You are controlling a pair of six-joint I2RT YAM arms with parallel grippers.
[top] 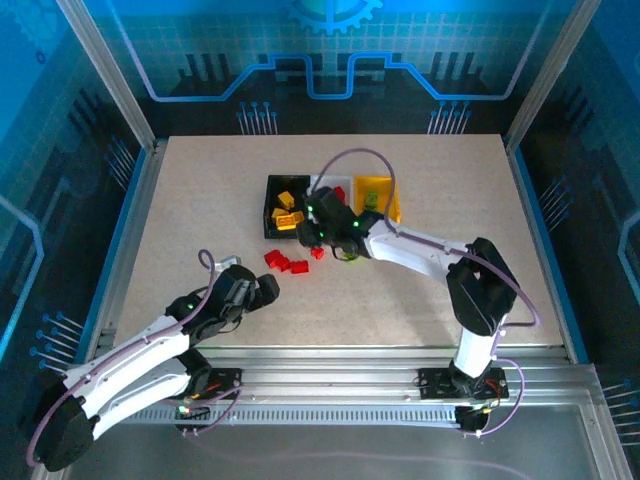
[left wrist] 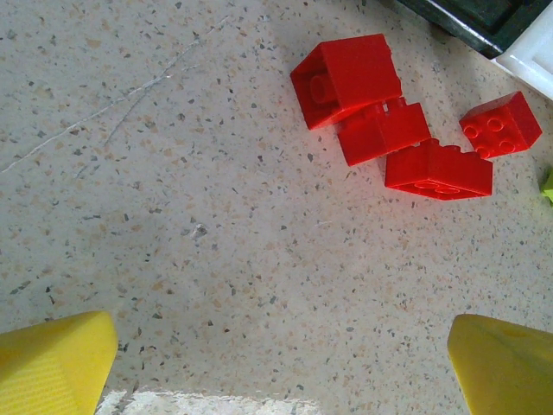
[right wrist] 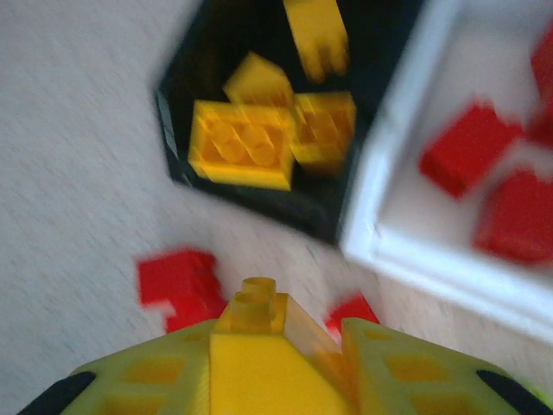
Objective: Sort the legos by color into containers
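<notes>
Three bins stand in a row: black, white and yellow-orange. Yellow-orange bricks lie in the black bin, red bricks in the white one, and a lime green brick in the yellow-orange one. My right gripper hovers just in front of the black and white bins, shut on a yellow-orange brick. Several red bricks lie loose on the table. My left gripper is open over bare table, short of them.
A lime green piece peeks in at the right edge of the left wrist view. The black bin's corner and the white bin's corner sit just beyond the red cluster. The speckled table is fenced by a metal frame.
</notes>
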